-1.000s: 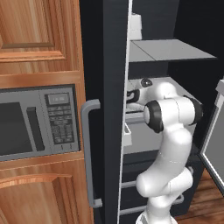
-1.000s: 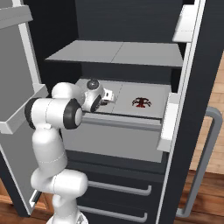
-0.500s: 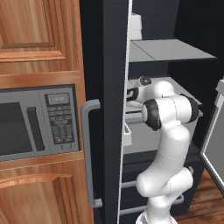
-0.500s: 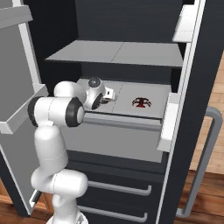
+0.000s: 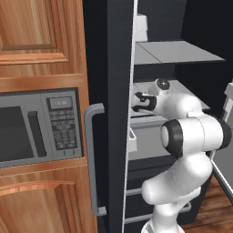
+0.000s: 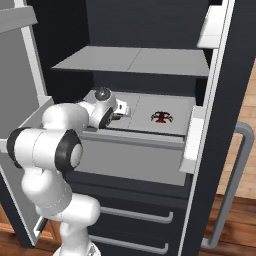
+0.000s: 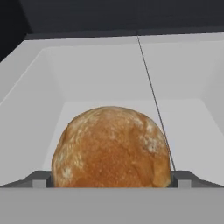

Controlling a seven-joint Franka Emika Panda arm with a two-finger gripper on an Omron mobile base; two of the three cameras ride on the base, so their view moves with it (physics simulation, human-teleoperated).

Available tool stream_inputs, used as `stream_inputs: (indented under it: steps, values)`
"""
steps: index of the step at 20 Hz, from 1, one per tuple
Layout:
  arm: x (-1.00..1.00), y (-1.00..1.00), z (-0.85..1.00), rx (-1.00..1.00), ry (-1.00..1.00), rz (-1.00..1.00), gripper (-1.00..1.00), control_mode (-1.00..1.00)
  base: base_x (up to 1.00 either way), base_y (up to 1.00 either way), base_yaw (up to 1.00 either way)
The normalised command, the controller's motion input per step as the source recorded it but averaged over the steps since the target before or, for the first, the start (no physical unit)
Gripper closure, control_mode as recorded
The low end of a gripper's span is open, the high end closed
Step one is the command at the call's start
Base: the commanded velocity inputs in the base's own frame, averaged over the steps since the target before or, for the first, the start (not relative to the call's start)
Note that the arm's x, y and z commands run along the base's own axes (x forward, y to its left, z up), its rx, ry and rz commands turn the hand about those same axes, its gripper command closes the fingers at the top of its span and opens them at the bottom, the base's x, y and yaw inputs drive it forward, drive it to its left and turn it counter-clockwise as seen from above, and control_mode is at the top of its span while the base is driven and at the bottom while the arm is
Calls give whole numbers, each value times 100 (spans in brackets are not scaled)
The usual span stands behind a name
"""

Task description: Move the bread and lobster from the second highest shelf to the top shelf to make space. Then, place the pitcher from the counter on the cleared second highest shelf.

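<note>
Hand view | tool [image 7: 112, 183] closed on bread [image 7: 111, 146] | arm reaching into fridge

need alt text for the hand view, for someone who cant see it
A round, orange-brown bread loaf with a floury crust sits close in front of the camera, held between the gripper tips at the bottom. It is held over a light grey shelf with raised side walls, dark fridge interior behind.

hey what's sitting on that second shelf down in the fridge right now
On the second highest shelf lies the lobster, right of the gripper. The bread sits close before the hand camera; in the base views the arm covers it.
</note>
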Motion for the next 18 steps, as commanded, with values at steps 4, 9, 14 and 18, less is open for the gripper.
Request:
stream_inputs:
  steps: [4, 9, 14, 18]
  values:
    - [-97, 0, 84, 0, -5, 7, 100, -100, 0, 0, 0]
    - [-75, 0, 100, 0, -9, 3, 100, -100, 0, 0, 0]
    - [-36, 0, 100, 0, -11, 1, 100, -100, 0, 0, 0]
    - [-11, 0, 100, 0, -12, 0, 100, -100, 0, 0, 0]
